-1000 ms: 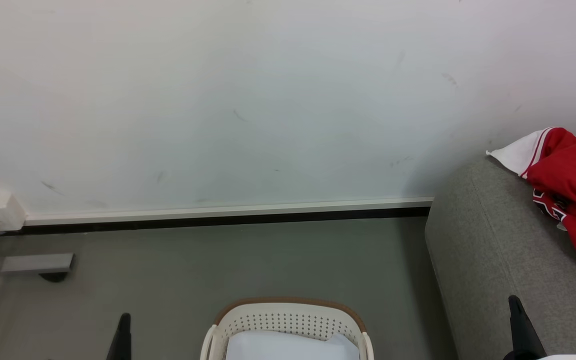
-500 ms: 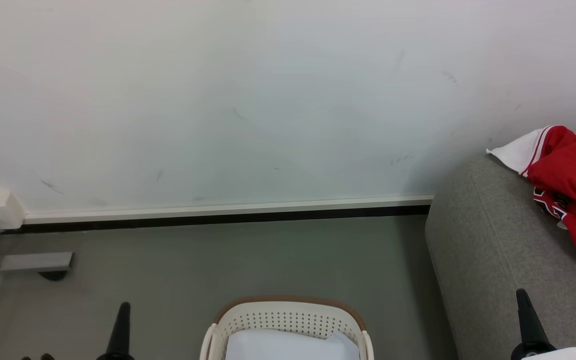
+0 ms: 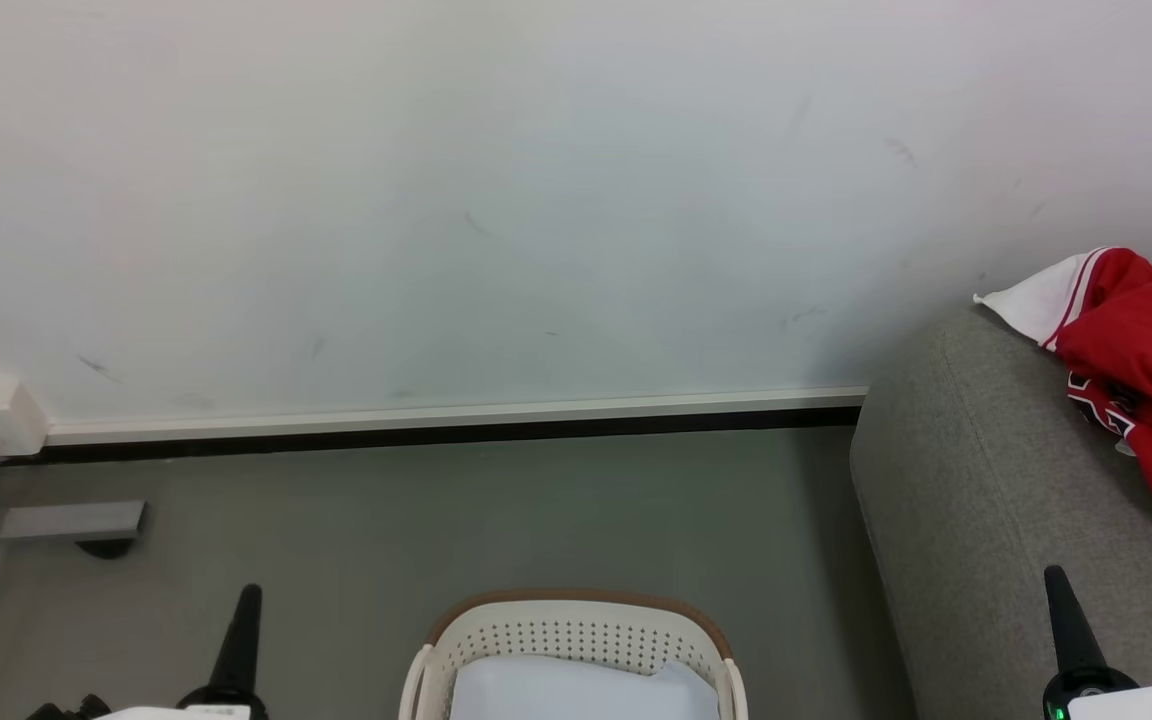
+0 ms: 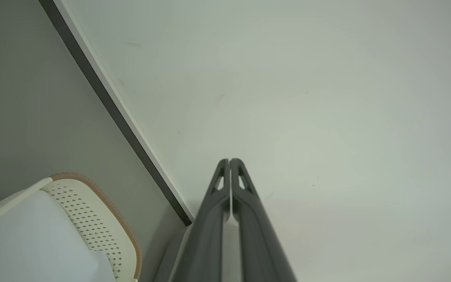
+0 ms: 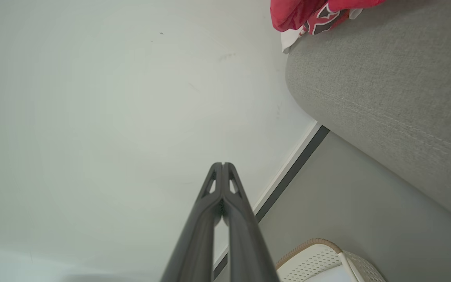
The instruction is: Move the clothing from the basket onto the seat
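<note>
Grippers come nearest, one at each lower corner of the head view: the left gripper (image 3: 248, 595) rises over the grey floor (image 3: 436, 520) and the right gripper (image 3: 1056, 578) rises in front of the seat (image 3: 986, 470), and each has its two dark fingers (image 4: 210, 235) pressed together along their length, clenched on nothing. Between them, nearer the left one, stands the basket (image 3: 576, 607), its far brown rim and perforated wall in view and its near half cut off by the lower edge; a plain white sheet (image 3: 576, 690) lies in the part that can be seen, and whether any red fabric is left under it or closer in I cannot tell. The clothing (image 3: 1151, 350) lies on the seat, up and to the right of the right gripper and well apart from it, a crumpled red heap with white trim whose long axis runs from the seat's far rounded edge by the wall back toward the robot along the right border. The right arm is much the nearer to it and to the seat; the left is nearer the basket. By my judgement any further garment would go up out of the basket and rightward over the seat's rounded end, with nothing standing between. Beyond run the skirting (image 3: 436, 415) and the pale wall (image 3: 536, 200)
</note>
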`<state>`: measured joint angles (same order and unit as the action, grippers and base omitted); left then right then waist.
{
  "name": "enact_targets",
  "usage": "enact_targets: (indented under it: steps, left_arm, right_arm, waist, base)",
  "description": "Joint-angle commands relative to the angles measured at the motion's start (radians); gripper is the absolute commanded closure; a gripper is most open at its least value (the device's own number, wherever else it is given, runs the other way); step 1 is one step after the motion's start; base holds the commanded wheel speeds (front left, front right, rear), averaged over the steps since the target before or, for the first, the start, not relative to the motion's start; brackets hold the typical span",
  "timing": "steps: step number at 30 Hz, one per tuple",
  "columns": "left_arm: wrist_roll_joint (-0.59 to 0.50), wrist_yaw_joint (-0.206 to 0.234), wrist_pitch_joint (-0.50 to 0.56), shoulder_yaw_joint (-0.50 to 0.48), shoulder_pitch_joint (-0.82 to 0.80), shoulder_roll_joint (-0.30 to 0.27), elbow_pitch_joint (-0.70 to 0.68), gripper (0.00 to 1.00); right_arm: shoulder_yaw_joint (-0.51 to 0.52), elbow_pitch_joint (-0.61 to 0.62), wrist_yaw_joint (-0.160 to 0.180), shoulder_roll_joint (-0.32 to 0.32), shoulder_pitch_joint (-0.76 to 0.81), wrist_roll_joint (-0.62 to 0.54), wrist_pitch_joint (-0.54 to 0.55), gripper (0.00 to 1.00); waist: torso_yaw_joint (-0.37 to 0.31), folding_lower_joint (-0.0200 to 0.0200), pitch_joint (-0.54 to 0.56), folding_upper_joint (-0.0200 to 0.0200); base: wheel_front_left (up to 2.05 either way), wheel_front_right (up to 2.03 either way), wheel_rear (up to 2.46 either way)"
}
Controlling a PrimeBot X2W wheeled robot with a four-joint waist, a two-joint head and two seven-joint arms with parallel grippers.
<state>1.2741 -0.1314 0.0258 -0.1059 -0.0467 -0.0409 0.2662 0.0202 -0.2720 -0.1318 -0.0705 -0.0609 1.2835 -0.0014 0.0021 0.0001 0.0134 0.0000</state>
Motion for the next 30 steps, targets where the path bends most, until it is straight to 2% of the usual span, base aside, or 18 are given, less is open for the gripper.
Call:
enact_targets:
  steps: [1,30]
  left_arm:
    - [0.028,0.001,0.007,-0.003,-0.018,-0.01,-0.009,1.0]
    - [0.252,0.001,0.068,-0.007,-0.055,-0.012,-0.019,1.0]
  right_arm:
    - [0.008,0.011,0.001,-0.009,-0.023,0.031,0.005,1.0]
    - [0.05,0.027,0.002,-0.005,-0.041,0.266,0.07,1.0]
  waist:
    - [0.0,-0.0001,-0.001,0.0]
    - [-0.001,-0.0001,-0.011,0.0]
  base:
    - [0.0,0.0,0.0]
    - [0.0,0.0,0.0]
